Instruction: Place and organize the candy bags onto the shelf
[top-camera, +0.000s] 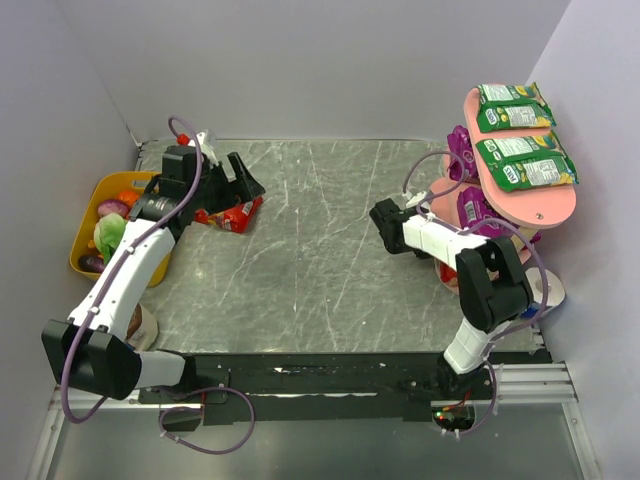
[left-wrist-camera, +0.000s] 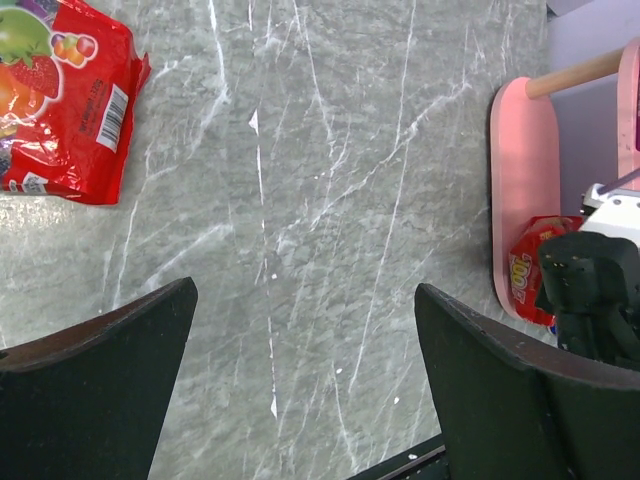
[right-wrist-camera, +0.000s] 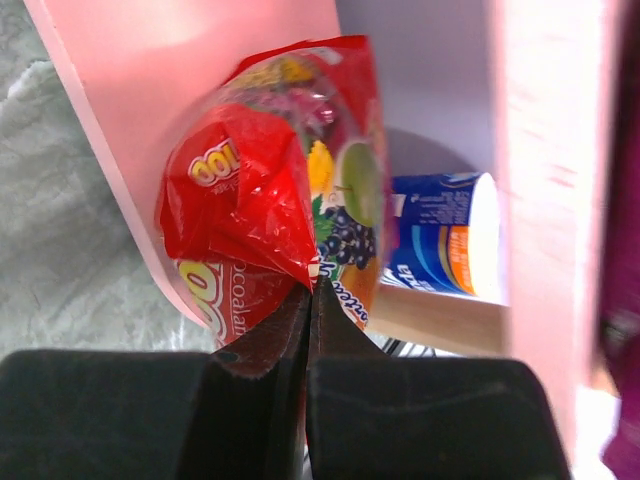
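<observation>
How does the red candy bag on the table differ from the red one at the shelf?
The loose red bag lies flat and spread on the table; the held red bag is bunched and creased over a pink shelf board. The loose red bag is untouched, the left gripper open near it; the held red bag is pinched in the shut right gripper. Both are glossy red with fruit print.

R gripper (right-wrist-camera: 310, 292) pinches red bag (right-wrist-camera: 250, 190) | on pink shelf (right-wrist-camera: 180, 60); blue cup (right-wrist-camera: 440, 240) behind

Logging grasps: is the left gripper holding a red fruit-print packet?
No, the left gripper is open; the red fruit-print packet lies apart on the table.
</observation>
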